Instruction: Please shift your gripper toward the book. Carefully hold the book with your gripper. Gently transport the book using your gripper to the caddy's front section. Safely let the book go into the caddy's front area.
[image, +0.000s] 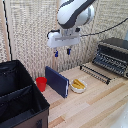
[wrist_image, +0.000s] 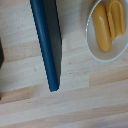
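Fingers apart and empty above book standing on edge mid-counter near caddy (thin, stiff, probably light, smooth cover); best pinched across top edge at mid-length.

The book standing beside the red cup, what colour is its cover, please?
Dark navy blue, plain; the book shows best in the exterior view.

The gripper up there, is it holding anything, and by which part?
Nothing is held. The gripper hangs open above the book, which stands on edge on the table, untouched.
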